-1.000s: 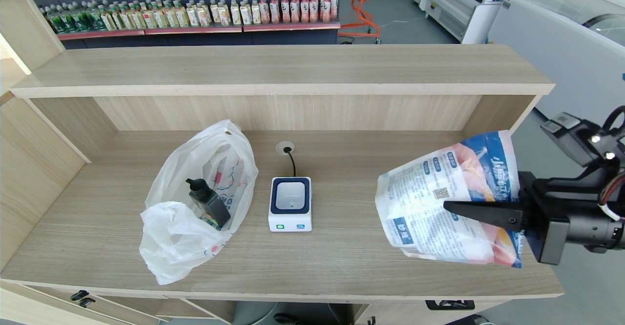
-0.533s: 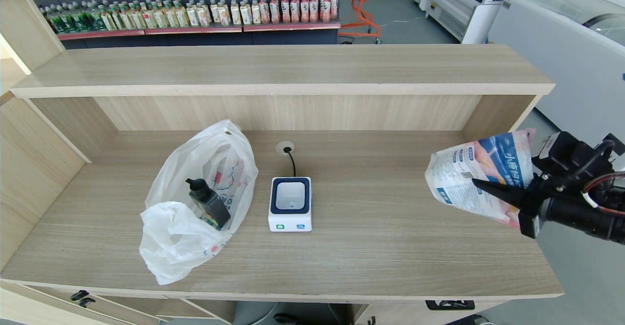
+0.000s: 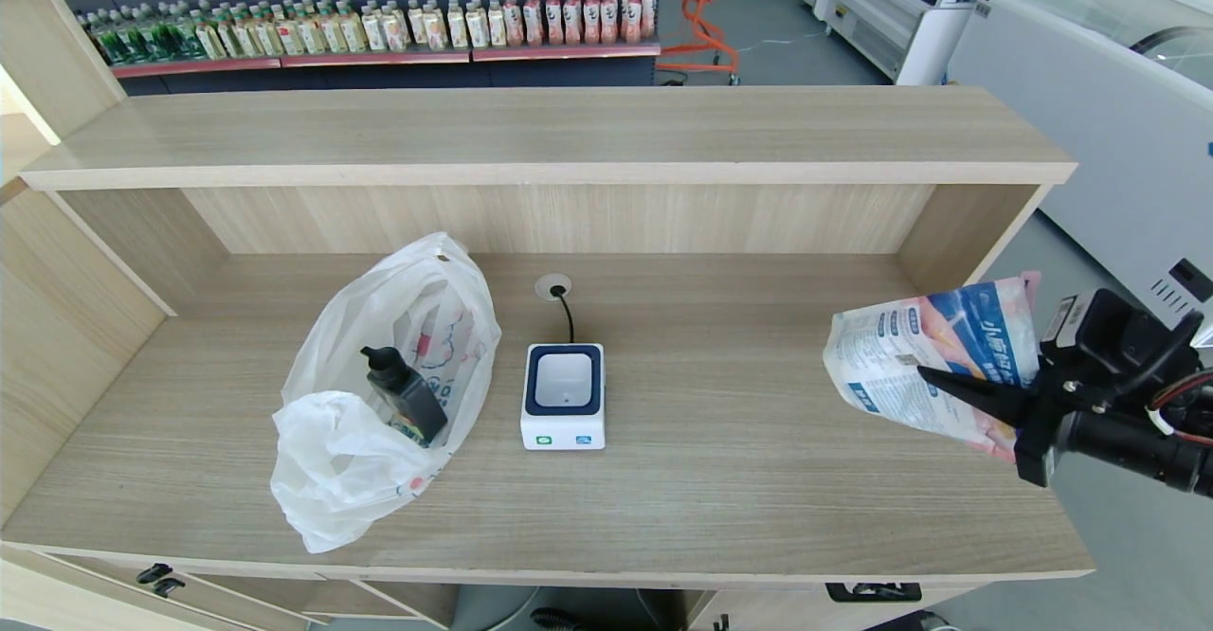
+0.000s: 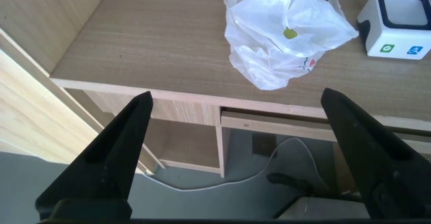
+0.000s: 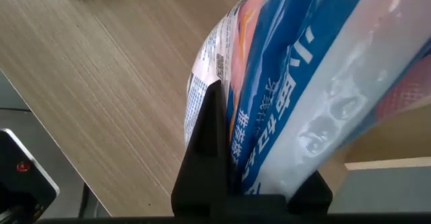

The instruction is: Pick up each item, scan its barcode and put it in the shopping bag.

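Observation:
My right gripper is shut on a white, blue and pink packet of dental floss picks, held in the air over the counter's right end. Close up, the packet sits against a dark finger. The white barcode scanner with a dark window stands mid-counter, and the scanner also appears in the left wrist view. A white plastic shopping bag lies to its left with a black bottle inside. My left gripper hangs open in front of the counter's front edge, near the bag.
The wooden counter has a raised back ledge and side walls. A cable runs from the scanner to a hole behind it. Shelves of drink bottles and freezers stand beyond.
My right gripper drew the packet back to the right and away from the scanner, then sank slightly. The bag, bottle and scanner stayed put.

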`<state>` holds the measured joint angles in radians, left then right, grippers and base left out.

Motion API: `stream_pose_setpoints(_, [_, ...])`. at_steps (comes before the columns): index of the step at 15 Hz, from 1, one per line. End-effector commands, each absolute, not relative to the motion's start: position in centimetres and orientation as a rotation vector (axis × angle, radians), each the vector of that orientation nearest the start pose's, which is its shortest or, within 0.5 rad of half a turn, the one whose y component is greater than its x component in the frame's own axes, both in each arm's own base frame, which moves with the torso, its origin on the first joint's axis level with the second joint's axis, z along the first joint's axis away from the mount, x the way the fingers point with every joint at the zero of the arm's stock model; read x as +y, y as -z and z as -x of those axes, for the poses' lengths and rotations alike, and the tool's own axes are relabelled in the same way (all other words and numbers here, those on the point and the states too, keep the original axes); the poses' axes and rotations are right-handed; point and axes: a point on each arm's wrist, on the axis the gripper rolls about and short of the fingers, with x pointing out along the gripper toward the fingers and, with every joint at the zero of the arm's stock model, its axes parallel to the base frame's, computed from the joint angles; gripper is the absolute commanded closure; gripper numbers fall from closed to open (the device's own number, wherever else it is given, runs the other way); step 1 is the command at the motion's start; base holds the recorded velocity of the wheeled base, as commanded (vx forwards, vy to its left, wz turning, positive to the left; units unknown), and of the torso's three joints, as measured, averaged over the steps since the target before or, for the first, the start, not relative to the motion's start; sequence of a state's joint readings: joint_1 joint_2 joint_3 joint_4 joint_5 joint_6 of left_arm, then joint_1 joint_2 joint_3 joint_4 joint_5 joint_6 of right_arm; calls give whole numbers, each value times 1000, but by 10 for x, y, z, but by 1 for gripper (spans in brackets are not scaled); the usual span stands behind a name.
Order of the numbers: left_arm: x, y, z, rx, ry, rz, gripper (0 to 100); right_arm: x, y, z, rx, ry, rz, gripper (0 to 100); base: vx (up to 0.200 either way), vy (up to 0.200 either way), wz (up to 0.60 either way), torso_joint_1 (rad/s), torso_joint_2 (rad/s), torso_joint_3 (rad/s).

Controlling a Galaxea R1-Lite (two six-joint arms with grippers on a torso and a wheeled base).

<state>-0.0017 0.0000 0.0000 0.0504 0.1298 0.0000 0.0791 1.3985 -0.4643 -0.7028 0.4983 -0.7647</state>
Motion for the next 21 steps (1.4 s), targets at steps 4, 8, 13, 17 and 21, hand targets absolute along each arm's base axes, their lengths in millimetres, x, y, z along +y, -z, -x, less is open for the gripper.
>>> stream_pose_setpoints(4, [3,-70,23,50,-129,6,0,31,-174,-208,-17,-704,676,100,0,100,0,1,1,1])
stream_pose_setpoints(8, [3,-70,23,50,-129,6,0,42,-178,-210,-46,-752,669,100,0,200,0,5,1,5])
stream_pose_setpoints(13, [3,-70,23,50,-129,6,0,49,-177,-219,-50,-806,657,100,0,200,0,1,1,1])
stream_pose_setpoints(17, [3,-70,23,49,-129,3,0,63,-186,-259,-95,-822,666,100,0,200,0,2,4,2])
stream_pose_setpoints(21, [3,-70,23,50,-129,1,0,86,-180,-299,-156,-879,669,100,0,100,0,1,2,1])
